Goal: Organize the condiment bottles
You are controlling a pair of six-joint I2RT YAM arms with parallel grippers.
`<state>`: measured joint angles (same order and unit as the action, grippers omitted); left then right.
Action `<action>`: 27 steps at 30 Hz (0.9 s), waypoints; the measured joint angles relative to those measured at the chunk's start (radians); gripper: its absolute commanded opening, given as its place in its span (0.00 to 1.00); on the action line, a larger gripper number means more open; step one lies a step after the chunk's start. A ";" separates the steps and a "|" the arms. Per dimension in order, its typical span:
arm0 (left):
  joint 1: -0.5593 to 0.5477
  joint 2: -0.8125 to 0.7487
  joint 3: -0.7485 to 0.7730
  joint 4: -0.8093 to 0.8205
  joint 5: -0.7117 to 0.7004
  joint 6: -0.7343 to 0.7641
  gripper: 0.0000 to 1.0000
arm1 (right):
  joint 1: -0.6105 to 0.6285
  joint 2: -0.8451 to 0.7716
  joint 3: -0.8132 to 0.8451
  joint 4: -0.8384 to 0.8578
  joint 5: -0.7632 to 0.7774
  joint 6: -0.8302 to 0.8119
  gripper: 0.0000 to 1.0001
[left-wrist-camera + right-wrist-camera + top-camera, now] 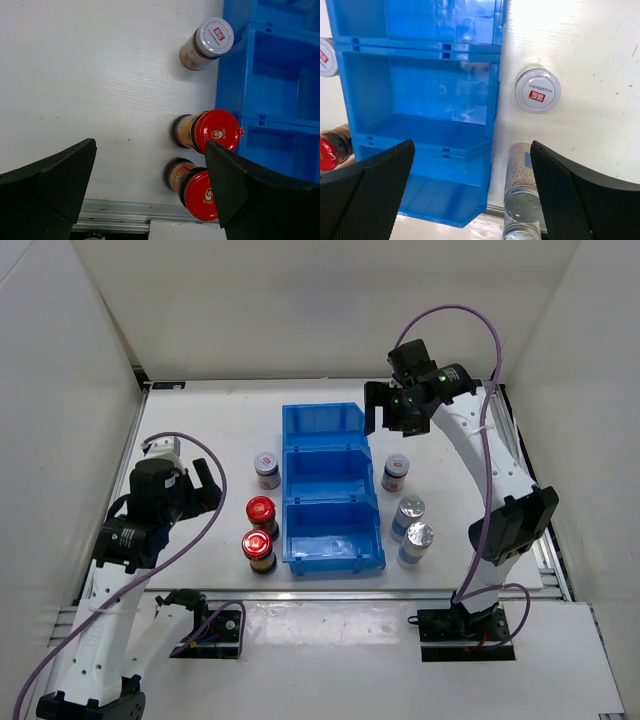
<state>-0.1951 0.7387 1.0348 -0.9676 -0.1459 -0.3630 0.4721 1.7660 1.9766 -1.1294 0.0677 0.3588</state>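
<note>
Six condiment bottles stand around a blue three-compartment bin (331, 551). Left of it are a white-capped bottle (267, 469) and two dark red-capped ones (261, 512) (258, 548). On its right stand another white-capped bottle (395, 472) and two silver-capped ones (408, 515) (415, 543). My left gripper (205, 488) hovers open left of the red caps (212, 131) (197, 192), holding nothing. High over the far end of the bin, my right gripper (392, 418) is open and empty too, looking down on the white cap (538, 90) and a silver-capped bottle (522, 190).
All three bin compartments (494, 75) hold nothing. White walls close in the table on the left, the right and the back. A metal rail (115, 215) runs along the near edge, close to the nearer red-capped bottle.
</note>
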 measured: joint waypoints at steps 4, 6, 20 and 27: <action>-0.035 -0.014 -0.001 0.002 0.000 0.000 1.00 | -0.006 0.051 0.111 -0.060 0.013 0.000 0.99; -0.056 -0.028 -0.014 0.010 0.000 -0.001 1.00 | -0.016 0.072 0.152 -0.073 0.014 0.000 0.99; -0.072 0.066 0.047 -0.025 -0.050 -0.082 1.00 | 0.020 0.175 -0.031 -0.156 0.151 -0.096 0.99; -0.072 0.161 0.047 -0.028 -0.050 -0.090 1.00 | 0.036 0.293 -0.077 -0.148 0.243 -0.100 0.99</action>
<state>-0.2672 0.9001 1.0817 -0.9955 -0.1955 -0.4534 0.5083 2.0590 1.8996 -1.2774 0.3111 0.2588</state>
